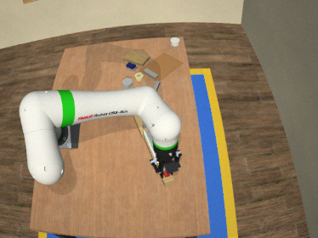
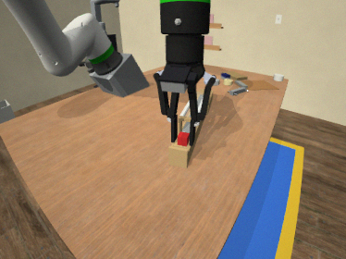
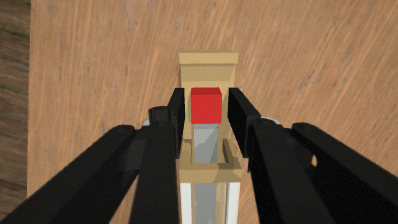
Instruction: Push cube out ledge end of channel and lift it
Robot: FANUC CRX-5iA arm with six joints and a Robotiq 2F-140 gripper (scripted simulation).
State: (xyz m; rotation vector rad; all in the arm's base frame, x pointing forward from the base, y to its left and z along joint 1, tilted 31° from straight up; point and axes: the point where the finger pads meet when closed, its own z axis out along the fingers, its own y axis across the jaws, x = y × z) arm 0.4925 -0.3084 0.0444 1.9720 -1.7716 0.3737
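Observation:
A small red cube (image 3: 205, 105) sits on the short ledge at the end of the tan channel (image 3: 207, 165), just behind the raised lip (image 3: 208, 67). It also shows in the exterior view (image 2: 183, 139) and the overhead view (image 1: 167, 175). My gripper (image 3: 206, 102) points straight down over that end. Its two black fingers stand on either side of the cube, over the ledge's side edges, with small gaps to the cube. The fingers are partly open and hold nothing. In the side view the fingertips (image 2: 183, 130) reach down to about the cube's height.
The long channel runs away toward the table's far end. There lie a wooden board (image 1: 137, 58), a blue block (image 1: 131, 65), a beige ring (image 1: 139, 76), grey pieces (image 1: 127, 82) and a white cup (image 1: 174, 42). The table's right edge (image 1: 200, 153) is near.

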